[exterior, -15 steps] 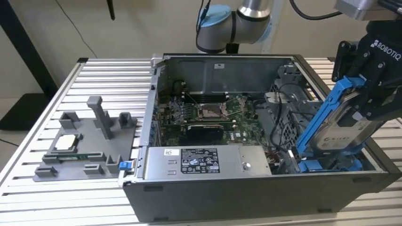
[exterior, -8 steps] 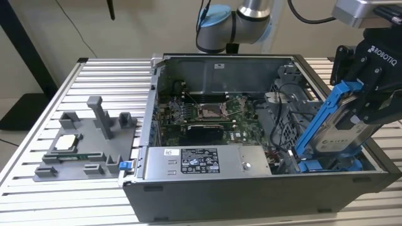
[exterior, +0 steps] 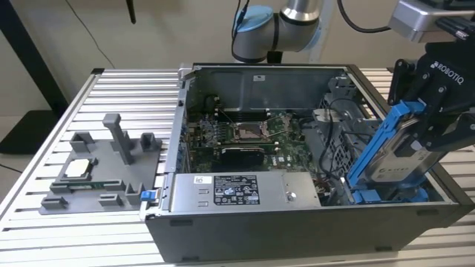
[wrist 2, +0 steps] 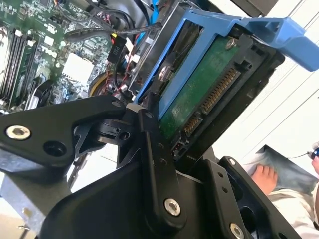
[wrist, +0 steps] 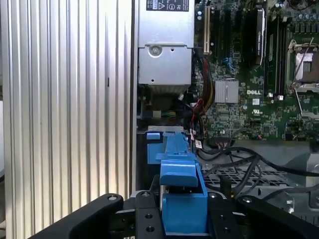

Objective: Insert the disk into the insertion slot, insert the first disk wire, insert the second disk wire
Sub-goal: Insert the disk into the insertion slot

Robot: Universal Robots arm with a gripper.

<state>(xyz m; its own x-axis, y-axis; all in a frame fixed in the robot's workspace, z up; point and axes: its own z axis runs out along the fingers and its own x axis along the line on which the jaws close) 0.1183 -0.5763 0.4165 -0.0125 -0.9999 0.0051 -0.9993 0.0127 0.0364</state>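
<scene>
My black two-fingered gripper [exterior: 424, 133] is at the exterior view's right, clamped on the flat silver-grey disk [exterior: 406, 143] in its bright blue plastic carrier frame. I hold the disk steeply tilted, upper end toward the top right of that view. Its lower end is down at the insertion slot [exterior: 386, 194], the bay with bright blue rails in the lower right corner of the open grey metal computer case [exterior: 297, 233]. The disk is not lying flat in the bay.

In the second wrist view the disk's green circuit board [wrist 2: 204, 94] faces the camera, framed by the blue carrier. In the first wrist view my fingers [wrist: 147, 219] press the carrier from both sides.

The grey labelled power-supply box [exterior: 237, 190] sits along the case's near wall, to the exterior view's left of the slot. The green motherboard [exterior: 248, 133] lies behind it.
</scene>
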